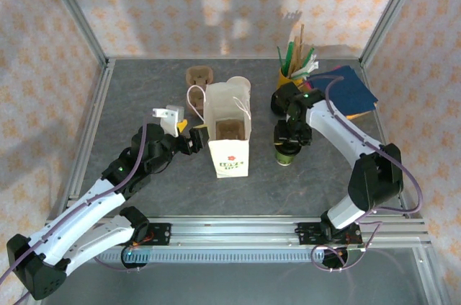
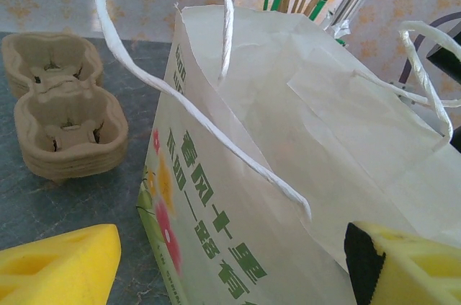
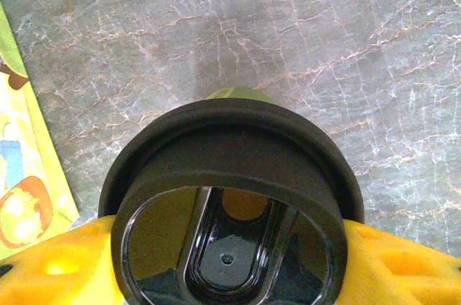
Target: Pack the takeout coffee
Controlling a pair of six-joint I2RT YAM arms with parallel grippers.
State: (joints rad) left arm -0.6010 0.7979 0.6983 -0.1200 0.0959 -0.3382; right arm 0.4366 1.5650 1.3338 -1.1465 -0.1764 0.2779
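Top external view: on the table [image 1: 144, 89], right of the paper bag [image 1: 229, 139] attended by the spread fingers of the left gripper [image 1: 193, 139], the takeout coffee [image 1: 288, 157] is flanked at its lid by the fingers of the right gripper [image 1: 289, 140], a pinch not yet tellable; a firm grasp, then lifting, is judged needed.

From my console, both arms looked alike: the left arm [image 1: 86, 208] and right arm [image 1: 338, 132] had white tubular links, black joint housings and black bases, with thin purple cables [image 1: 143, 134] looping along them. A green light [image 1: 307, 91] glowed at the right wrist. The fingers [image 2: 57, 265] were bright yellow moulded blocks, one black-edged.
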